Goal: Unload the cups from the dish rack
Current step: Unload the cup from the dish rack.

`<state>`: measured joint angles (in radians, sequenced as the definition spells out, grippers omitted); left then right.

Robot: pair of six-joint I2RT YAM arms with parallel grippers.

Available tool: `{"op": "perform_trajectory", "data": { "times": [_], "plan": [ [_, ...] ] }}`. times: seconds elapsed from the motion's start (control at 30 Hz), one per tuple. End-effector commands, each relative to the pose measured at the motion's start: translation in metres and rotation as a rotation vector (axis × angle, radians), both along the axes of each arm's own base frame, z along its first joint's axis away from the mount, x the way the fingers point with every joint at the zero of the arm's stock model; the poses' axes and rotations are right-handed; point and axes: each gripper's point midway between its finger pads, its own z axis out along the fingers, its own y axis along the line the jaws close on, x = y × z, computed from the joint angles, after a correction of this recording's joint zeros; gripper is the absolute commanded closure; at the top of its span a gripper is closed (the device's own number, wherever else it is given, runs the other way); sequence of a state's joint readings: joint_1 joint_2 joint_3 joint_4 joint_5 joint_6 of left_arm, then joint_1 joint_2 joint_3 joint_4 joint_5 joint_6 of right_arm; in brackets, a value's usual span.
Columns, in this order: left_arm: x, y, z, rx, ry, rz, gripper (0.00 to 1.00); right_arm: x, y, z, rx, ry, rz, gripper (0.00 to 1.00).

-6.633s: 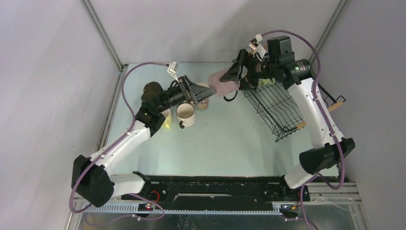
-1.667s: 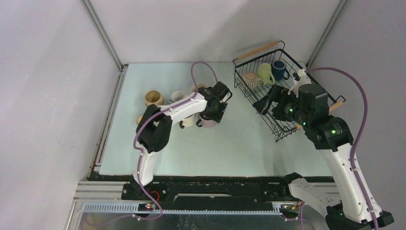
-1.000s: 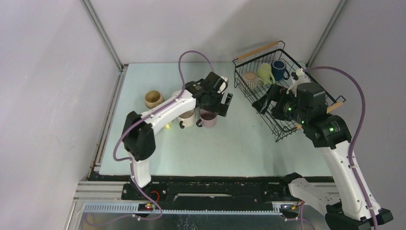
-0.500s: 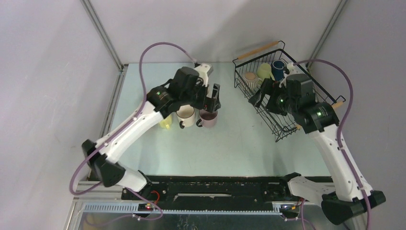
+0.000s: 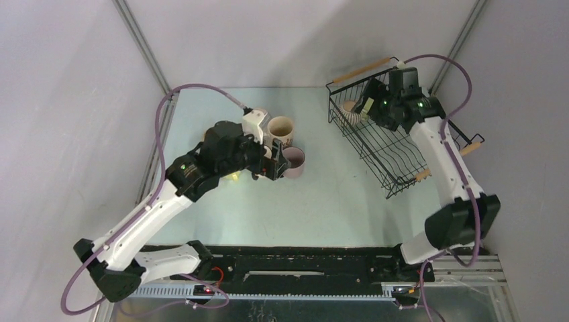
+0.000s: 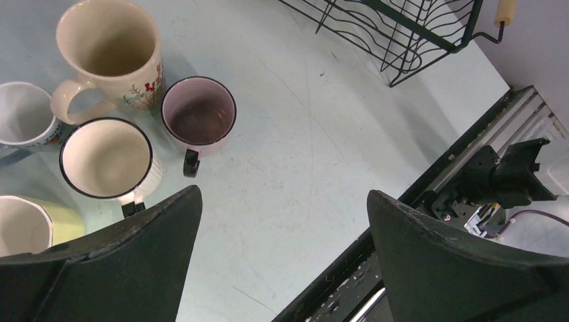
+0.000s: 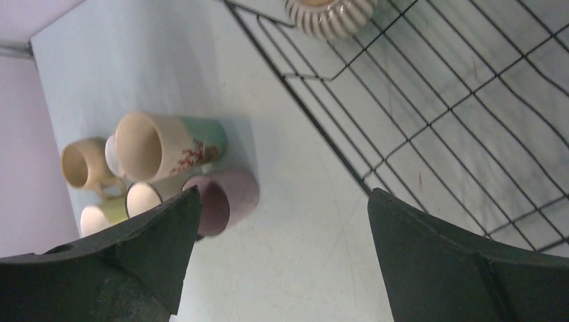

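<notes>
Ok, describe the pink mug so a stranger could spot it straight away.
From the black wire dish rack on the right, look left to the group of mugs. The pink mug is the group's rightmost, beside the tall floral mug. It alone is mauve.

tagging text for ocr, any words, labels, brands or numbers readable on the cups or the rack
No text can be read in any view.
The floral mug carries only a red and green flower print, no lettering.
The small white cup has coloured marks on its side, too small to tell whether they are letters.
The dish rack shows no label.
</notes>
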<state>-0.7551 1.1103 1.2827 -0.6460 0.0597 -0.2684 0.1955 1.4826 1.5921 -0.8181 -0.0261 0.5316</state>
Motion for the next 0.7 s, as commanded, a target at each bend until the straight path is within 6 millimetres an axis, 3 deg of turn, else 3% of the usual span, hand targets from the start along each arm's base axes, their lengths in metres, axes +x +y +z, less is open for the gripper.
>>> {"op": "perform_trajectory", "data": {
  "times": [0.0,0.13,0.3,0.67],
  "plan": [
    [-0.005,0.007,-0.005,-0.042,-0.043,0.006,0.0,0.048,-0.008,0.015,0.015,-0.068,-0.066,0.0],
    [-0.011,0.016,-0.022,-0.021,-0.034,0.024,0.0,0.088,-0.022,-0.001,-0.02,-0.042,-0.132,0.0],
    [-0.017,0.027,-0.029,-0.016,-0.053,0.04,0.0,0.124,-0.033,-0.017,-0.024,-0.043,-0.189,0.0],
    [-0.018,0.041,-0.042,-0.002,-0.113,0.061,0.0,0.175,-0.038,-0.068,-0.046,-0.013,-0.203,0.0]
  ]
}}
